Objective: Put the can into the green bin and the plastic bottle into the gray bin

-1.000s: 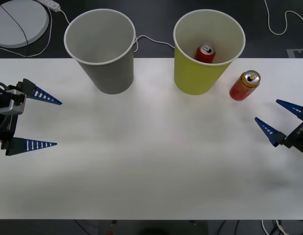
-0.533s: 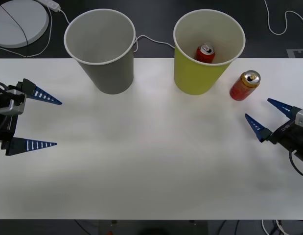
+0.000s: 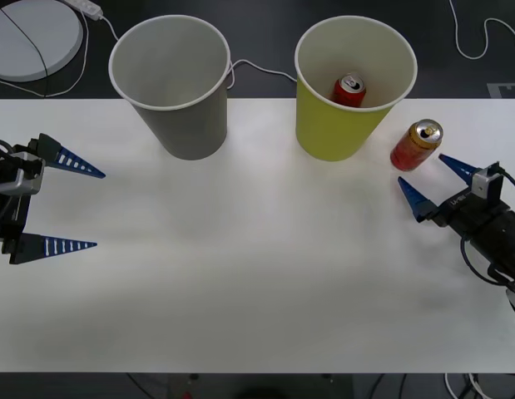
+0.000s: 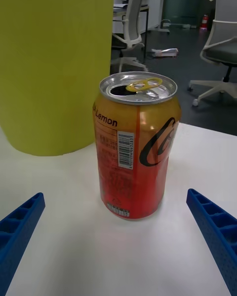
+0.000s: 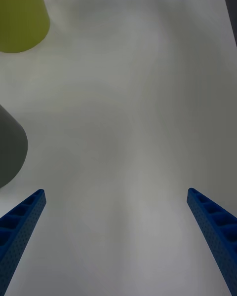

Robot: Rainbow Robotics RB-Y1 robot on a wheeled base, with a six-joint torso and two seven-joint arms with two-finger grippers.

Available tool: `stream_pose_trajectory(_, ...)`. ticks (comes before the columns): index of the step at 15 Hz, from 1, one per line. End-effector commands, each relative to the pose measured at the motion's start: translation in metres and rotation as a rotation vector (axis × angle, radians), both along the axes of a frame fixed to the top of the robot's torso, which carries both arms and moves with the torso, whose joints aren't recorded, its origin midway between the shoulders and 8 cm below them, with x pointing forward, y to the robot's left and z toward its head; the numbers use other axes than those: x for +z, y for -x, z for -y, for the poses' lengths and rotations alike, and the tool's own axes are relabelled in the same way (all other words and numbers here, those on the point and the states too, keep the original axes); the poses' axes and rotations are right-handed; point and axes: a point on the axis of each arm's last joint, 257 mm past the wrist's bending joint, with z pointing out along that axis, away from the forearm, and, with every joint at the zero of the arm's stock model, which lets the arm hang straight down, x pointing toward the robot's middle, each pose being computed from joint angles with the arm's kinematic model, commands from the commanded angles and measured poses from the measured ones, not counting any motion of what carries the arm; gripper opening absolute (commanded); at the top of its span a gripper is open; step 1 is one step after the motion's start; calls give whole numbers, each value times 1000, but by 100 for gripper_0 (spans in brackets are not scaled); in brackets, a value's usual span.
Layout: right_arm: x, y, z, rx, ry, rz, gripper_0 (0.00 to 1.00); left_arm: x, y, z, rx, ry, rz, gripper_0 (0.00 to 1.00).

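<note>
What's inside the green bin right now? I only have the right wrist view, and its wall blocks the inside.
Observer: The front view shows a red can with a silver top inside the green bin. The can you are facing stands on the table outside it.
Operator: Where is the gray bin?
Observer: The gray bin stands upright to the robot's left of the green bin, apart from it.
Operator: Is the left hand anywhere near me?
Observer: No. The left hand is open at the table's left edge, far from the right hand.
</note>
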Motion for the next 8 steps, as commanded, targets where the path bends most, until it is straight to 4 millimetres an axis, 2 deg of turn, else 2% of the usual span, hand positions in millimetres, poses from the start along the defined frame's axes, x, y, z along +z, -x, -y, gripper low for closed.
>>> stream_pose_trajectory(1,3,-15,-8,-24,3,4,100,0,0,0,0,0,0,100)
stream_pose_trajectory(8,9,-46,-25,-71,25,-1,100,0,0,0,0,0,0,100)
